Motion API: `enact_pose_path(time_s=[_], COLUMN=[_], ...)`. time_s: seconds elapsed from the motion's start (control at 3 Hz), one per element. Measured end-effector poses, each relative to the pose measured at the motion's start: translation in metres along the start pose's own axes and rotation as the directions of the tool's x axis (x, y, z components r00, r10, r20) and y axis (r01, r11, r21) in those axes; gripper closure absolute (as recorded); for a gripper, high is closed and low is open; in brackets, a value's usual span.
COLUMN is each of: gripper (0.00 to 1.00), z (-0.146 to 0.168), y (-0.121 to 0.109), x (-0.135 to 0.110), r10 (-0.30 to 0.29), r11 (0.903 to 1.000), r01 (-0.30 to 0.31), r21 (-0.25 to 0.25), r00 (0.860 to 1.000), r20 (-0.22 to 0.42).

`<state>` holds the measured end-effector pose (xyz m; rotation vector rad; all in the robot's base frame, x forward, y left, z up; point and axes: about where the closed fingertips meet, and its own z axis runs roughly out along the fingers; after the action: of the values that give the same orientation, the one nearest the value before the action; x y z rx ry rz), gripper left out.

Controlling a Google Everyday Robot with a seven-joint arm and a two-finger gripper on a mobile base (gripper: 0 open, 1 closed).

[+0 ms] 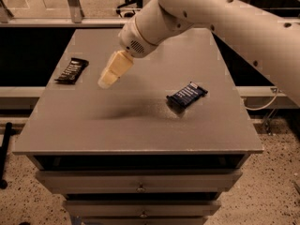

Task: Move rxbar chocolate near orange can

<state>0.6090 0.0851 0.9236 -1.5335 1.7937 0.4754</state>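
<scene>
The rxbar chocolate (71, 71), a flat bar in a black wrapper with white lettering, lies at the left edge of the grey table (140, 135). My gripper (107, 80) hangs above the table's left middle, to the right of that bar and apart from it. It holds nothing. The orange can is hidden behind my arm or out of view.
A dark blue-wrapped bar (187, 95) lies right of the middle of the table. My big white arm (220, 18) crosses the top right of the view. Drawers (140, 184) sit under the table's front edge.
</scene>
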Motion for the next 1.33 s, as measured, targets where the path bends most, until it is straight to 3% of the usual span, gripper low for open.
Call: enact_pose_path(time_s=[0.67,1.33], gripper=[0.0,0.0], z=[0.014,0.089], y=[-0.003,-0.026], x=[-0.007,-0.034], r10=[-0.005,0.029], r11=[0.9999,0.9996], r01=[0.004,-0.029], r21=[0.016,-0.005], r00=[1.0,0.996], r20=[0.023,0.085])
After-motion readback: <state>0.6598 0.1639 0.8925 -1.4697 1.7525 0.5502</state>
